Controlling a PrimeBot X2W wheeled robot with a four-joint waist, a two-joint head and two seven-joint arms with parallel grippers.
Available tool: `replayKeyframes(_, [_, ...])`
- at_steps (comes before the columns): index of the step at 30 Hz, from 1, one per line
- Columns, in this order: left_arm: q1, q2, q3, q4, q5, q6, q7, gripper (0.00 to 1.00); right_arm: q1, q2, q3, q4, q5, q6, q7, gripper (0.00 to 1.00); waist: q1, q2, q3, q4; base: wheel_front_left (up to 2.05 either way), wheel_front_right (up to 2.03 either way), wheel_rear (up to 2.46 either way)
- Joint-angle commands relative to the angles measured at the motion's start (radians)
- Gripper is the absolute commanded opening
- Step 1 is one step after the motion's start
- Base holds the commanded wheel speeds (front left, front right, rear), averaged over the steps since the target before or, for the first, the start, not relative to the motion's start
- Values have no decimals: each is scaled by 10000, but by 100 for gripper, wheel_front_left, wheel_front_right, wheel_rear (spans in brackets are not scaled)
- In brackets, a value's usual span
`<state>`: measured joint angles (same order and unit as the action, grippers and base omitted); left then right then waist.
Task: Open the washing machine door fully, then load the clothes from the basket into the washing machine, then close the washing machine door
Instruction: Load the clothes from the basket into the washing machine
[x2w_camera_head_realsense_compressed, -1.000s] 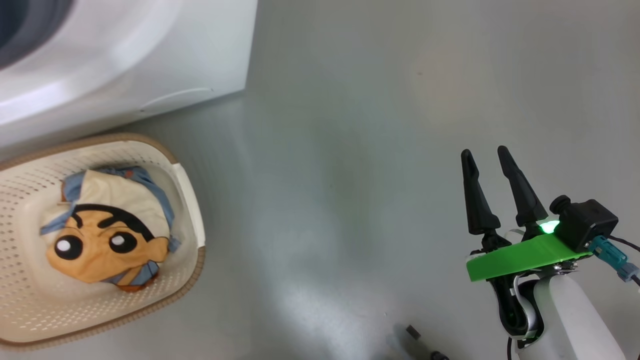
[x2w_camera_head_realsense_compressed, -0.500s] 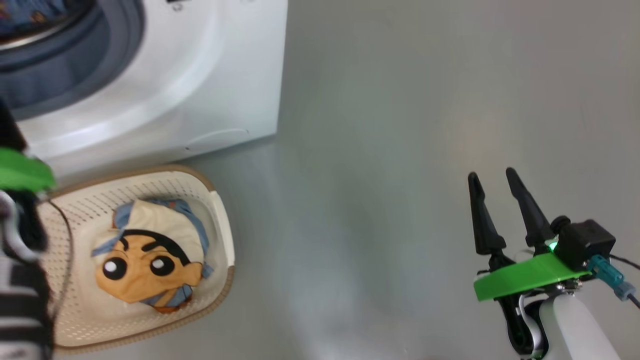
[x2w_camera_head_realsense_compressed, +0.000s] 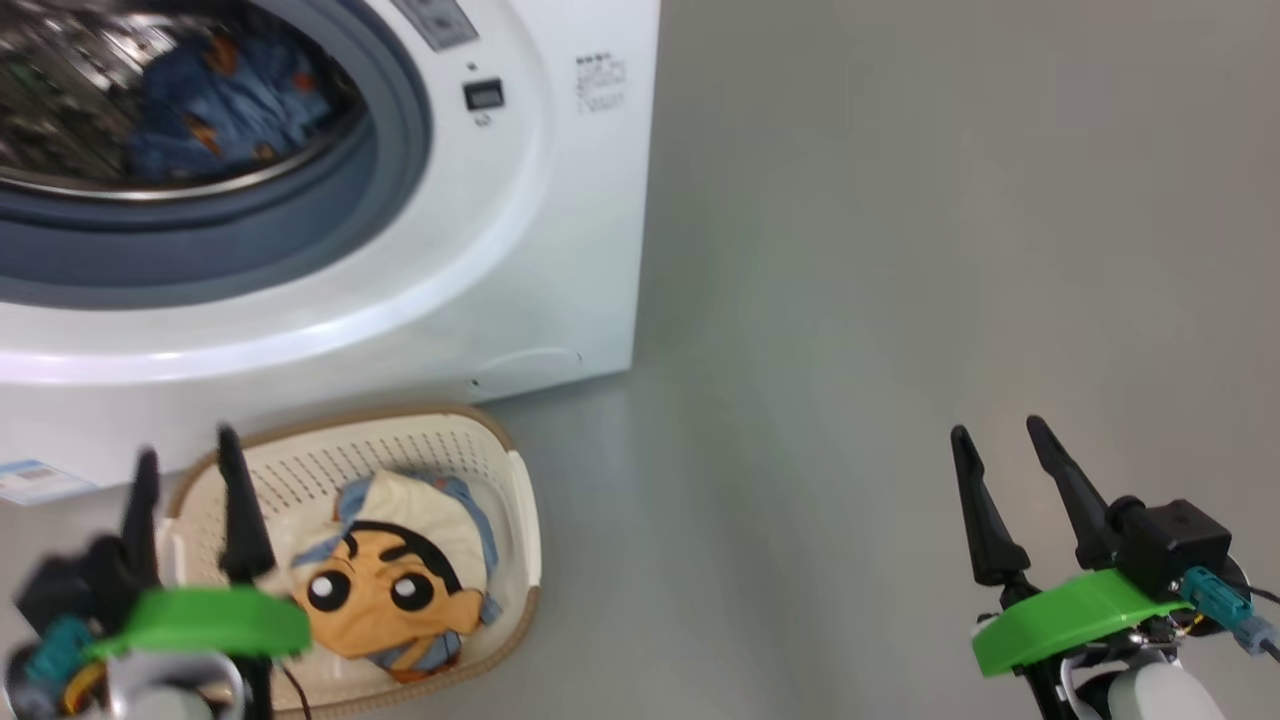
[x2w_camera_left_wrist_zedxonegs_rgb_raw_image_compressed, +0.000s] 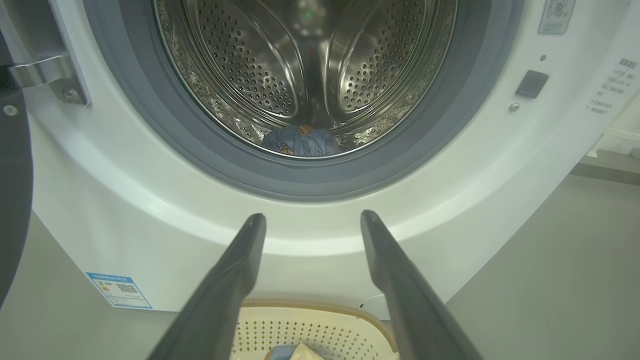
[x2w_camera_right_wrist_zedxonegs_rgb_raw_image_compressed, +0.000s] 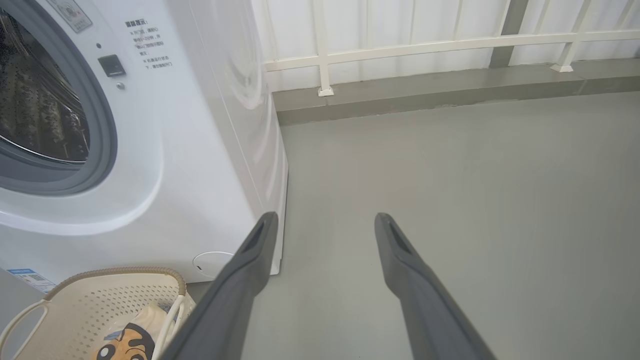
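Left hand (x2w_camera_head_realsense_compressed: 187, 445) moved spread and empty over the basket (x2w_camera_head_realsense_compressed: 520, 500), just in front of the washing machine (x2w_camera_head_realsense_compressed: 560, 250) so the clothes (x2w_camera_head_realsense_compressed: 390, 580) were a short lift from the drum (x2w_camera_left_wrist_zedxonegs_rgb_raw_image_compressed: 300, 75); right hand (x2w_camera_head_realsense_compressed: 998, 428) idled spread and empty too.

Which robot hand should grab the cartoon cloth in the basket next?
Probably the left. The left gripper is open at the basket, next to the clothes, while the right gripper, also open, is far off over the floor.
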<state>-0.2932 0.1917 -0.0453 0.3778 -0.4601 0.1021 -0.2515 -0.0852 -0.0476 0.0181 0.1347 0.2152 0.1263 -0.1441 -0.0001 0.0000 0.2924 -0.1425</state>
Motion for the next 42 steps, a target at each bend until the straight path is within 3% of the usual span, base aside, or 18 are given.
replayKeyframes(1, [611, 104, 126, -577, 177, 134, -85, 100, 240, -181, 120, -399, -215, 44, 134, 100, 1, 0, -986, 530, 0, 0, 0])
replayKeyframes(18, [3321, -471, -689, -1412, 284, 412, 227, 100, 1821, -247, -60, -1459, -522, 44, 1186, 100, 1, 0, -2940, 1282, 0, 0, 0])
replayKeyframes(42, [3388, -353, -896, -1590, 227, 485, 254, 100, 2229, -214, -124, -2032, -604, 44, 1488, 100, 1, 0, -3026, 1688, 0, 0, 0])
